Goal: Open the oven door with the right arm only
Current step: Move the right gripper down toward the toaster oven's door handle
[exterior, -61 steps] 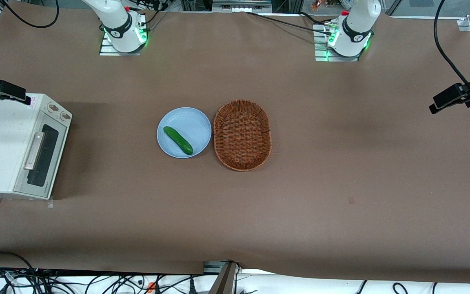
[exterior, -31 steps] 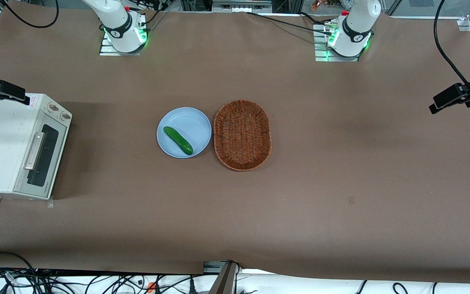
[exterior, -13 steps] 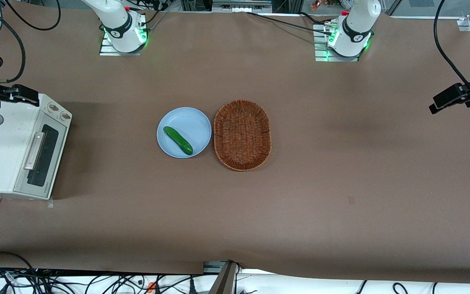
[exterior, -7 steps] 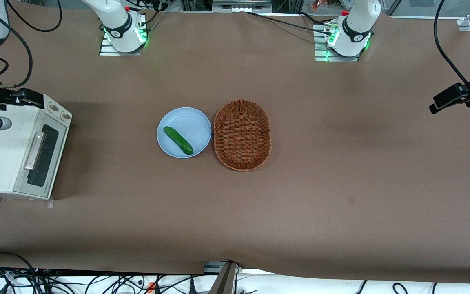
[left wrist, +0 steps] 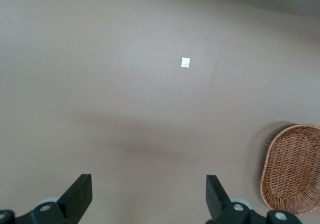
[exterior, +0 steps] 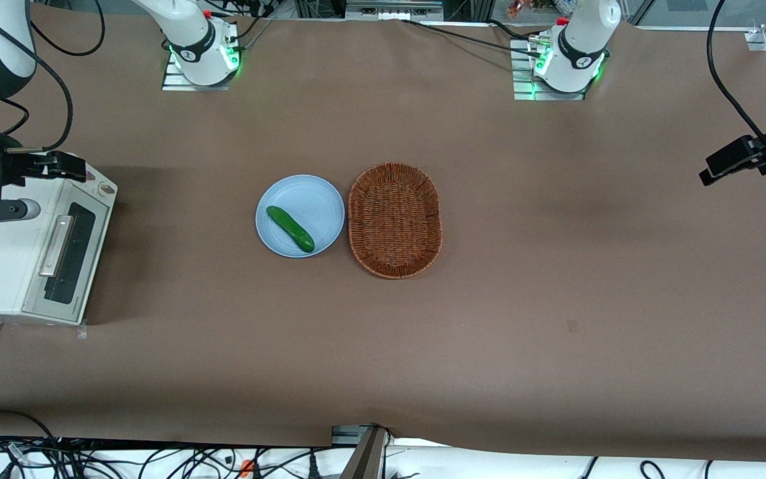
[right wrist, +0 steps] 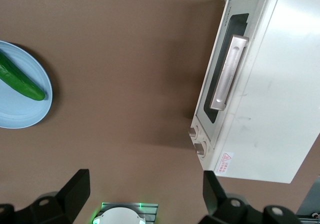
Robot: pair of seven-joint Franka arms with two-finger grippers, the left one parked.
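Spread wide and gripping nothing, my gripper (right wrist: 145, 194) hangs above the oven (exterior: 4, 256) — over its knob end. Below me the oven is a boxy cream-white case at the working arm's end of the table. Its door (right wrist: 223, 72) sits shut: a silver-grey frame around dark glass, a long silver bar handle (right wrist: 228, 72) across it — two round knobs (right wrist: 197, 140) beside it.

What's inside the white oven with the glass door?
The cream-white toaster oven has its silver-framed glass door shut; the window looks dark, so nothing inside shows. The black gripper, open, hovers above the oven's knob end.
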